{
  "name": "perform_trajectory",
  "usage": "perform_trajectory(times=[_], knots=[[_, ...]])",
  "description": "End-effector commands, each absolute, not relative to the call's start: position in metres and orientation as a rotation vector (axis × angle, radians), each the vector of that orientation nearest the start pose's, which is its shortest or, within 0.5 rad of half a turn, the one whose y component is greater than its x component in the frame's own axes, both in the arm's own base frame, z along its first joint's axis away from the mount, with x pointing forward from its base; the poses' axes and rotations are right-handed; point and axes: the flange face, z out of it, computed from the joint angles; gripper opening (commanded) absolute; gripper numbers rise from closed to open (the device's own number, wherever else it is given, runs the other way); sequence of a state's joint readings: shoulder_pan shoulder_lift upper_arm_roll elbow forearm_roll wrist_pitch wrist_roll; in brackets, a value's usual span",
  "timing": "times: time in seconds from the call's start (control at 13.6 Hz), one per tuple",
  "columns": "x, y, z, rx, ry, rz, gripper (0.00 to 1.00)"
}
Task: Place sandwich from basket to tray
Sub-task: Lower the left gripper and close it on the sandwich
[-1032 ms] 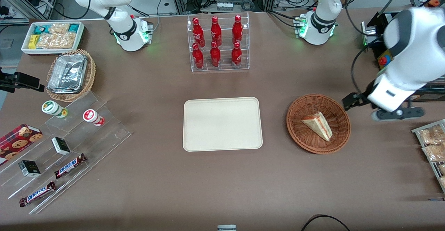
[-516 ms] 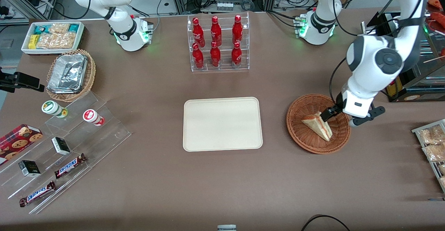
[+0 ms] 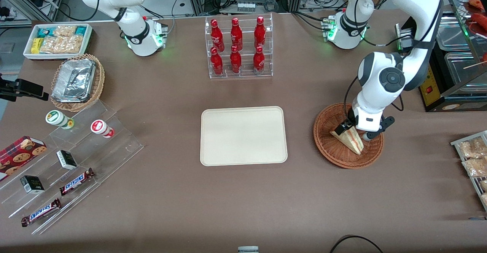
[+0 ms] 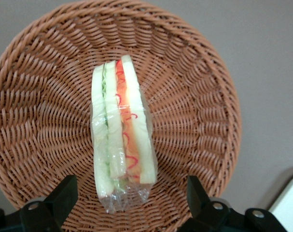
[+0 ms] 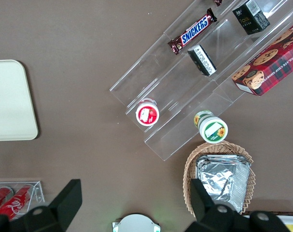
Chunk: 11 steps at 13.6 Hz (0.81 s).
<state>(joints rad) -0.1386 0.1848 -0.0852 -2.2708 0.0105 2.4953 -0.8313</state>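
A wrapped triangular sandwich (image 3: 348, 139) (image 4: 122, 130) of white bread with red and green filling lies in the round reddish-brown wicker basket (image 3: 328, 152) (image 4: 40, 96). My left gripper (image 3: 357, 130) (image 4: 129, 193) hangs low over the basket, open. Its two black fingers (image 4: 63, 195) stand wide apart on either side of the sandwich's broad wrapped end and do not touch it. The cream tray (image 3: 243, 136) lies bare on the table beside the basket, toward the parked arm's end; its corner (image 4: 288, 208) shows in the left wrist view.
A clear rack of red bottles (image 3: 237, 47) stands farther from the front camera than the tray. Toward the parked arm's end are a tan basket of foil containers (image 3: 78, 81), a white snack bin (image 3: 57, 40) and a clear stepped shelf (image 3: 72, 161). A snack rack (image 3: 473, 158) sits at the working arm's end.
The left arm swung in from the working arm's end of the table and came down over the basket. Its open gripper now straddles the sandwich, which has not moved.
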Motion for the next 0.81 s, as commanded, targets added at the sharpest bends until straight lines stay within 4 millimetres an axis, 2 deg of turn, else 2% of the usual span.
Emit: perform_trajectory(times=[0.0,0.22,0.29,0.44,0.52,0.59,0.74], knots=[[0.527,-0.118,0.271,-3.019,-0.933,-0.074,1.0],[0.531,-0.114,0.253,-3.019,-0.946,-0.082,1.0],[0.533,-0.114,0.25,-3.02,-0.946,-0.081,0.92],[0.534,-0.112,0.25,-3.021,-0.944,-0.084,0.09],[0.535,-0.112,0.251,-3.024,-0.937,-0.088,0.0],[0.535,-0.112,0.254,-3.025,-0.93,-0.092,0.0],[0.533,-0.112,0.285,-3.009,-0.888,-0.104,0.0]])
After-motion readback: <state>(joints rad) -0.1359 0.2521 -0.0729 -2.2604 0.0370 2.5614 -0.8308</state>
